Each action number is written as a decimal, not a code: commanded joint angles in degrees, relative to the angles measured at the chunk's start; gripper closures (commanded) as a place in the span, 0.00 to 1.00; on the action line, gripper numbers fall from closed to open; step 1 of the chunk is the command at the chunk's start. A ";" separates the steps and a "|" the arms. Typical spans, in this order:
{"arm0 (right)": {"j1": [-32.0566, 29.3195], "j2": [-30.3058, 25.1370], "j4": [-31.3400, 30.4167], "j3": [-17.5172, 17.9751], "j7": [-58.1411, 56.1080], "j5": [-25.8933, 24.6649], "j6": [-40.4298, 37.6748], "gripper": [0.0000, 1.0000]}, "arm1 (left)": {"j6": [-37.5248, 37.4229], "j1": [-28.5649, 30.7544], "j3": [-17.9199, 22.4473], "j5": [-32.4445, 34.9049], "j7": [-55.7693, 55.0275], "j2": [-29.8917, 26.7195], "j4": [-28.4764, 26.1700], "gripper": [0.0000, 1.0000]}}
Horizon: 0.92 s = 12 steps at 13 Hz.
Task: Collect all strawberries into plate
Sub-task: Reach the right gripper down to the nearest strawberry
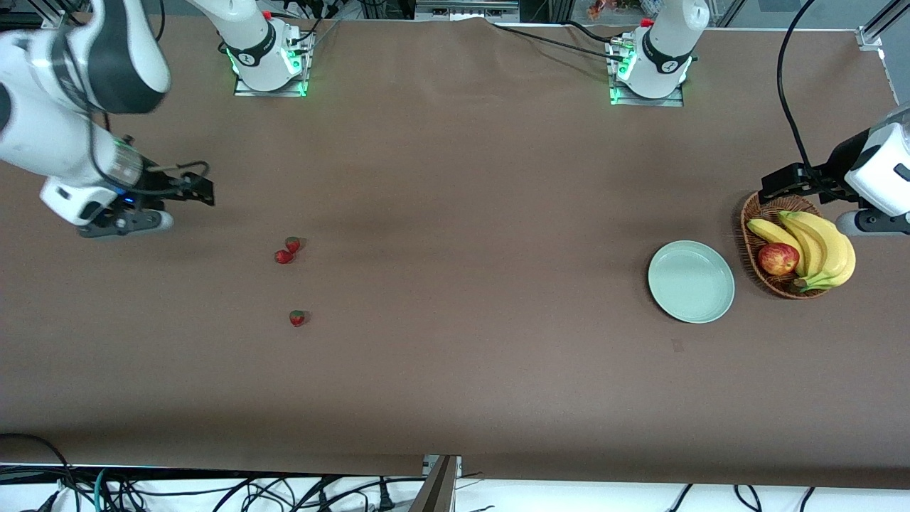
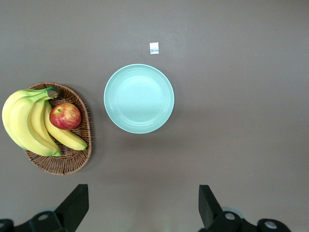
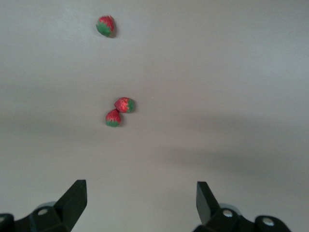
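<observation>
Front view: three small red green-capped strawberries (image 1: 292, 274) on brown bench (image 1: 455, 370), pale mint-green round plate (image 1: 691, 281) well apart, bare. Right gripper (image 1: 202, 190) hangs over bench near berries, jaws apart; left gripper (image 1: 771, 188) over wicker basket, jaws apart. Risk: two touching berries (image 3: 119, 111), jaws catch both or knock one rolling.

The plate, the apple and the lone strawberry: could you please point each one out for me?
plate (image 1: 691, 281), front view, middle of its bare surface.
apple (image 1: 778, 259), front view, middle of its red skin, in the basket.
lone strawberry (image 1: 297, 318), front view, its red body, nearest the camera of the three.

3 strawberries (image 1: 291, 270) lie toward the right arm's end; plate (image 1: 691, 281) beside basket (image 1: 776, 284).
</observation>
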 commanded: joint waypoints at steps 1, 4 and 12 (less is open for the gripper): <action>0.39 1.96 -7.23 0.87 2.85 0.52 10.84 0.00 | -0.86 0.03 0.05 0.68 0.94 0.91 1.89 0.00; 0.74 9.51 -7.51 4.38 8.21 1.84 19.64 0.00 | -0.77 0.03 0.05 0.59 0.94 0.91 1.89 0.00; 1.62 21.83 -5.66 4.56 8.49 1.84 33.11 0.05 | -0.77 0.03 0.05 0.59 0.94 0.91 1.89 0.00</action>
